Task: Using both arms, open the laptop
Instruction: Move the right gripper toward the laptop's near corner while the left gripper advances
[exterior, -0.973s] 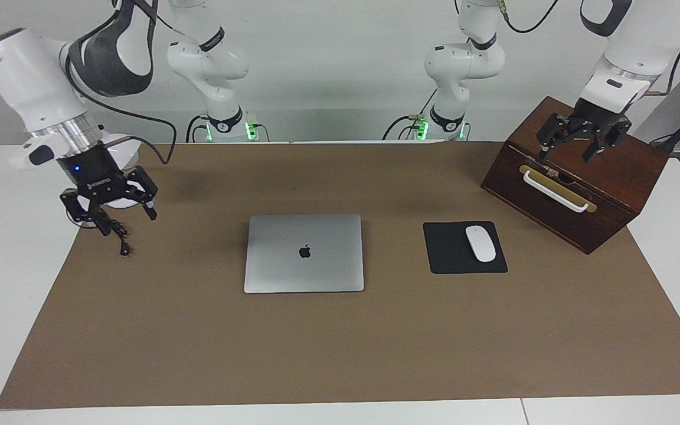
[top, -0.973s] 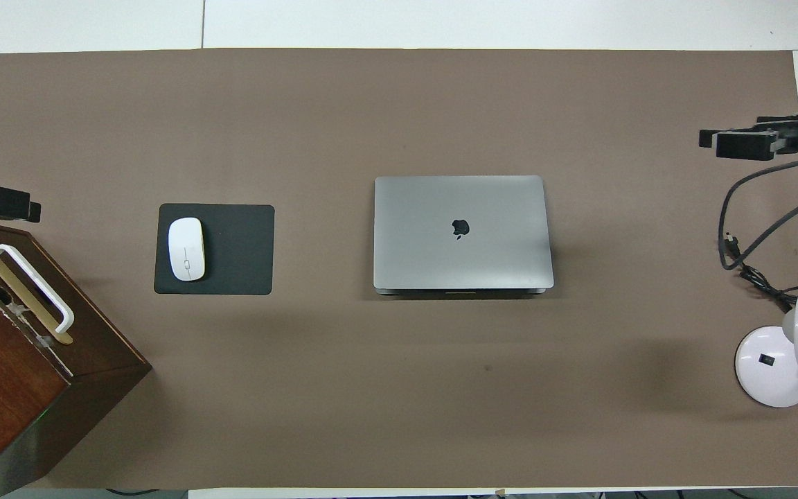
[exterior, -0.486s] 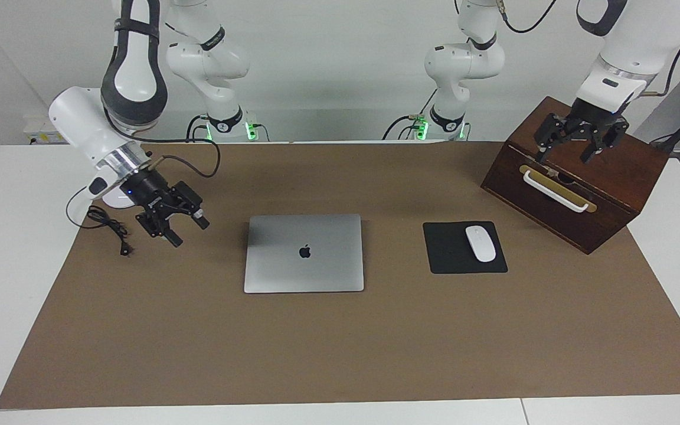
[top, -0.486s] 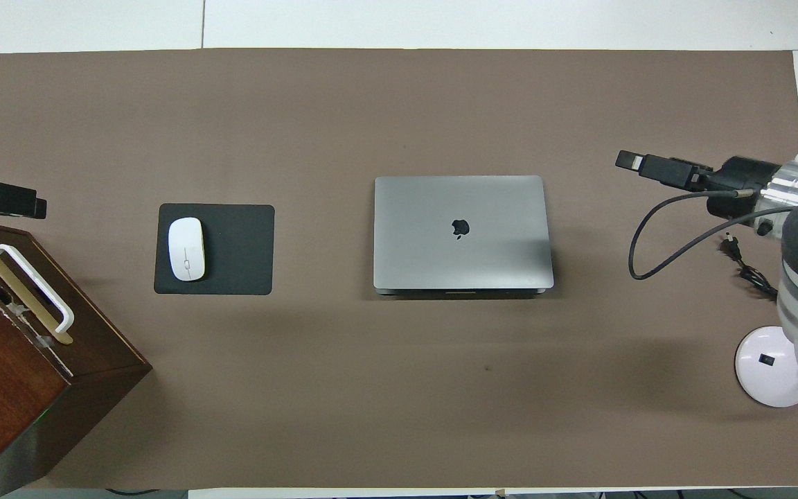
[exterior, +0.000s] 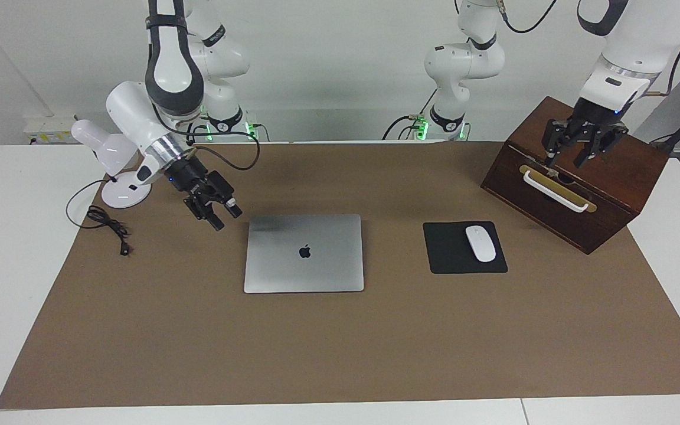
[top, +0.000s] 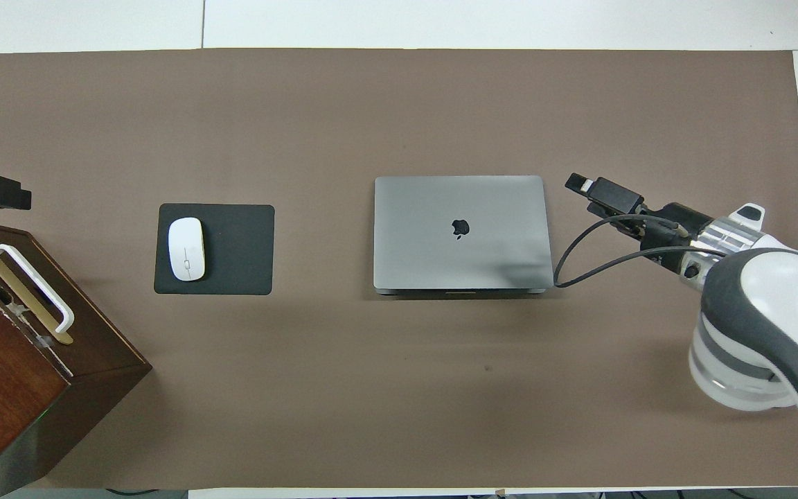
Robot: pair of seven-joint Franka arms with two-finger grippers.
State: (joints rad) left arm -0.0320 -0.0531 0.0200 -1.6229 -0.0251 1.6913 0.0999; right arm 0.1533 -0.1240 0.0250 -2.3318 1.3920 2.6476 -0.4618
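Laptop (exterior: 304,252) shut, just beside right tool (exterior: 224,215); tool state unclear.

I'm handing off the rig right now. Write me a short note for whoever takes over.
Right gripper: in the air just beside the laptop, at the corner toward the right arm's end; not touching, holding nothing.
Left gripper: over the wooden box, above its white handle, empty.
Laptop: closed, flat on the brown mat, beside the mouse pad with the mouse.
Done: nothing yet.
Left: both arms to the laptop, lift the lid.
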